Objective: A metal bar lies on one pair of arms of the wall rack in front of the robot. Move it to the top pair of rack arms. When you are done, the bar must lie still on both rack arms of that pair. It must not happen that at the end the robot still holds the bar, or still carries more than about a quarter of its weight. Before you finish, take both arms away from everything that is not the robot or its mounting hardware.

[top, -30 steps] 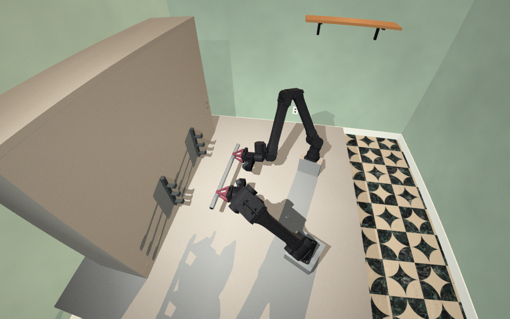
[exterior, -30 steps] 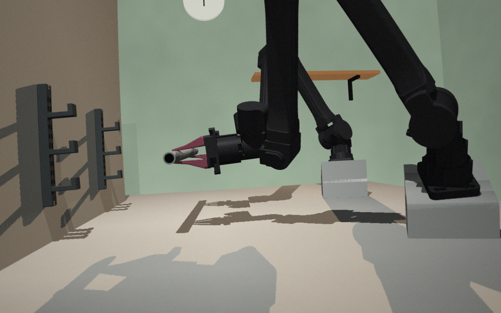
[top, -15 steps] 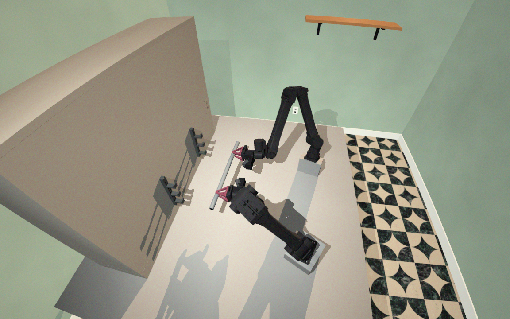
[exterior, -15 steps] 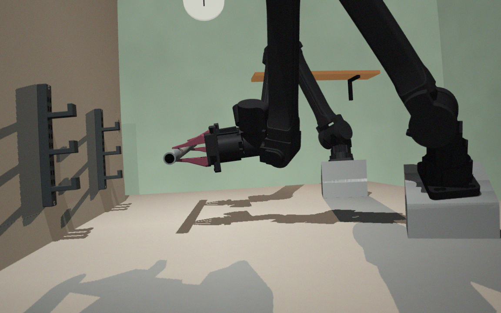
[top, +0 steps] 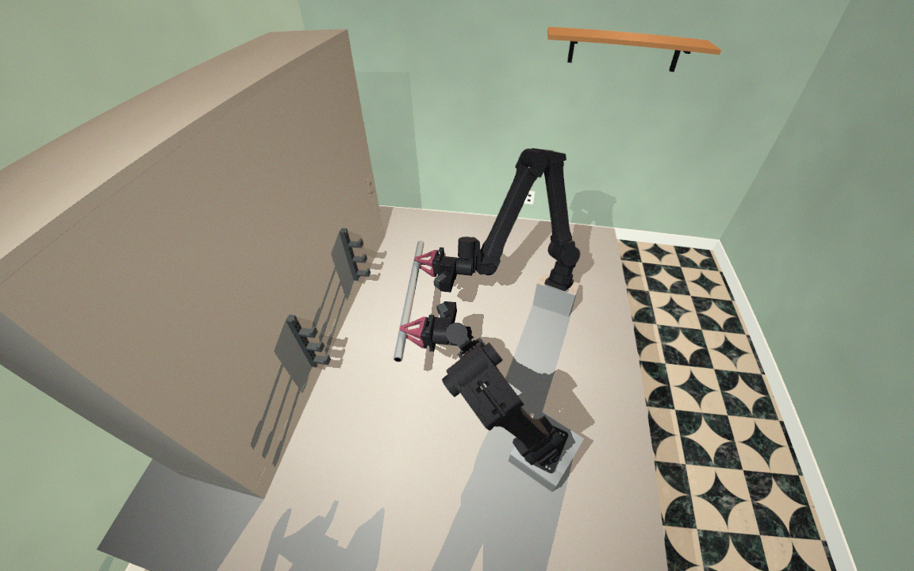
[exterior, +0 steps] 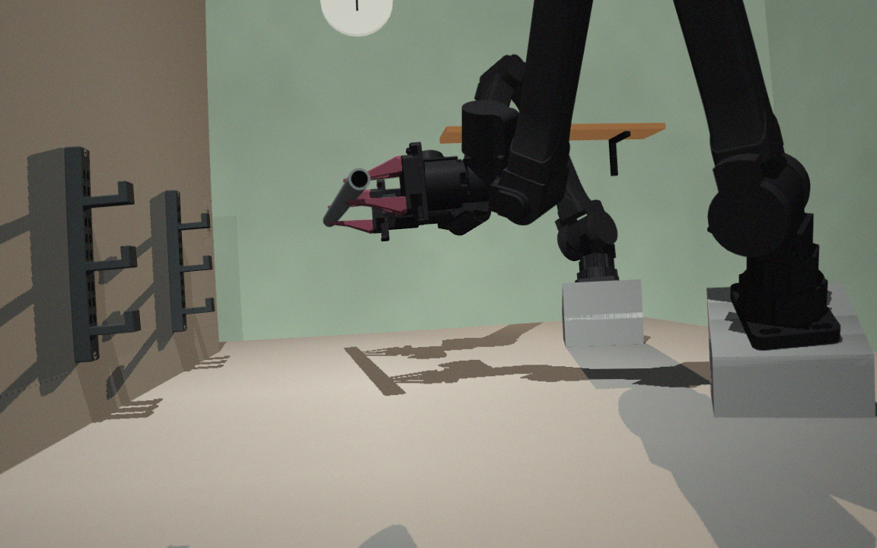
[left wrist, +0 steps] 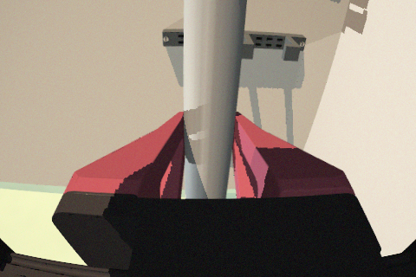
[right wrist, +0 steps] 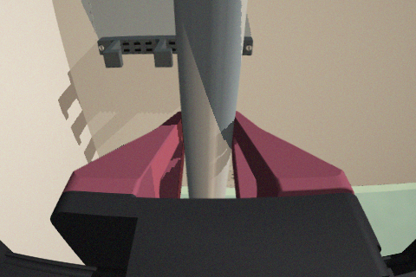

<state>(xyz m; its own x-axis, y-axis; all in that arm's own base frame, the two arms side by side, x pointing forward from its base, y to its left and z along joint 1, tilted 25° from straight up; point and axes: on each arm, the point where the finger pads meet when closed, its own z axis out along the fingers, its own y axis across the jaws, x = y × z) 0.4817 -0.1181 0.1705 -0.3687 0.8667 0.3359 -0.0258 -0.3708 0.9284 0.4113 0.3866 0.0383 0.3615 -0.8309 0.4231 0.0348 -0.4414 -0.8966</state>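
Before you: bar [top: 409,298] [exterior: 344,200] [left wrist: 212,52] [right wrist: 209,52] smooth, satin metal; fingers [top: 414,331] [exterior: 386,203] matt, plastic-looking; shelf [top: 631,40] [exterior: 615,130] wood-like; table top [top: 354,426] [exterior: 291,463] matt.

both robot arms [top: 511,222] [top: 487,397] [exterior: 550,88] are matte black, with long smooth links, rounded cylindrical joints and, at the wrists, reddish-pink tapering fingers with angular frames.
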